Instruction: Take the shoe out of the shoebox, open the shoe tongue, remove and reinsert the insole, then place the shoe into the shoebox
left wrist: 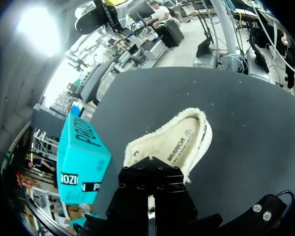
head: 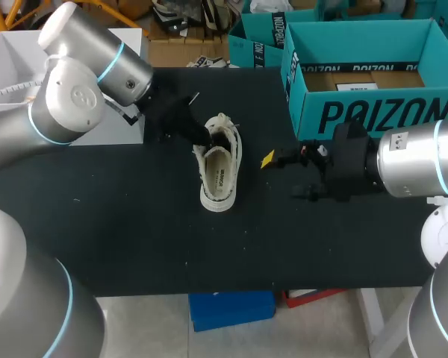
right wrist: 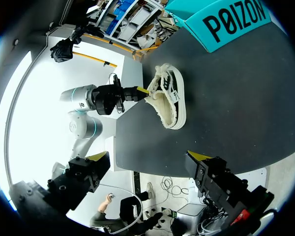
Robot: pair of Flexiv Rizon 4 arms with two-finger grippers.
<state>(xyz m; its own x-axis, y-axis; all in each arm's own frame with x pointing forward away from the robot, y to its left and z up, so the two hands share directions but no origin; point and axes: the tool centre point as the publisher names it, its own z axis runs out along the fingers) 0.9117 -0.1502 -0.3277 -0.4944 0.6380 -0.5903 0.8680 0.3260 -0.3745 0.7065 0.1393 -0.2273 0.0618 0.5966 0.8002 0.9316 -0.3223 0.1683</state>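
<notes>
Black tabletop (head: 134,224) filled the head view, with the cream frayed-canvas slip-on shoe (head: 220,168) at mid-frame, my left gripper (head: 205,136) shut at its opening near the tongue. My right gripper (head: 282,177) hung spread just right of it. I judged the shoe light and floppy, best held by its stiffer sole.

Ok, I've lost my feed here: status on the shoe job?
Left gripper at the end of the cream canvas shoe, grip unclear. Right gripper fingers open, off the shoe. Shoe on black table, outside open teal cardboard shoebox.
</notes>
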